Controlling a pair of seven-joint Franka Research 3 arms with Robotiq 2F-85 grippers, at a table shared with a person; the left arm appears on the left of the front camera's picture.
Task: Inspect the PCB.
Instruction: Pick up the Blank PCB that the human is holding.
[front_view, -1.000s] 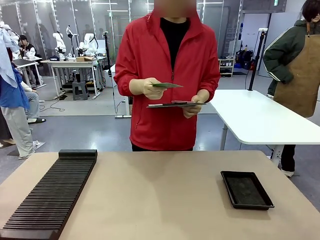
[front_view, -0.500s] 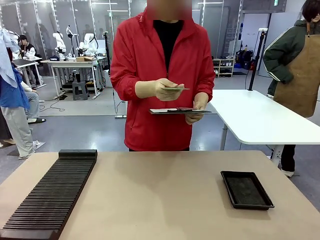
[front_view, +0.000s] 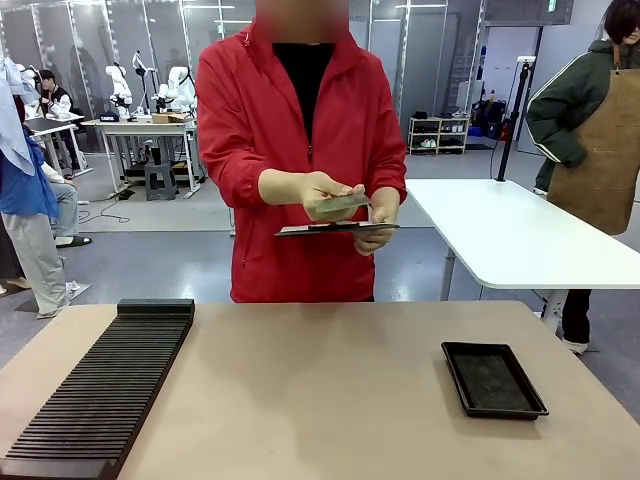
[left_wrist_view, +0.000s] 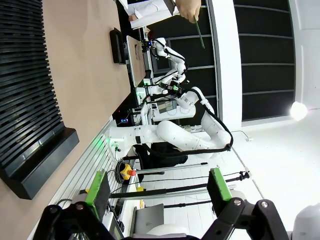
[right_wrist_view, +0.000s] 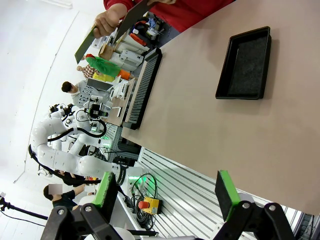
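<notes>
Both of my grippers are empty with their jaws spread wide. My left gripper (left_wrist_view: 157, 186) sits at 6 o'clock in its wrist view, green pads well apart and nothing between them. My right gripper (right_wrist_view: 165, 192) sits the same way at 6 o'clock in its own view. Both hang off the near edge of the table (front_view: 320, 400), well apart from everything on it.

Across the table a person in a red jacket stands at 12 o'clock in the front view. One hand (front_view: 318, 190) holds the PCB (front_view: 338, 205) by its edge. It is tilted, with its paler face turned partly towards me. It sits just above a dark clipboard (front_view: 325, 229) that the person's other hand (front_view: 376, 222) holds level. I cannot tell whether board and clipboard touch. In my left wrist view the PCB shows edge-on as a thin green line at 1 o'clock. In my right wrist view it lies at 11 o'clock.

On the table, a black shallow tray (front_view: 493, 378) lies at 4 o'clock. A long black slotted rack (front_view: 105, 385) lies at 8 o'clock.
</notes>
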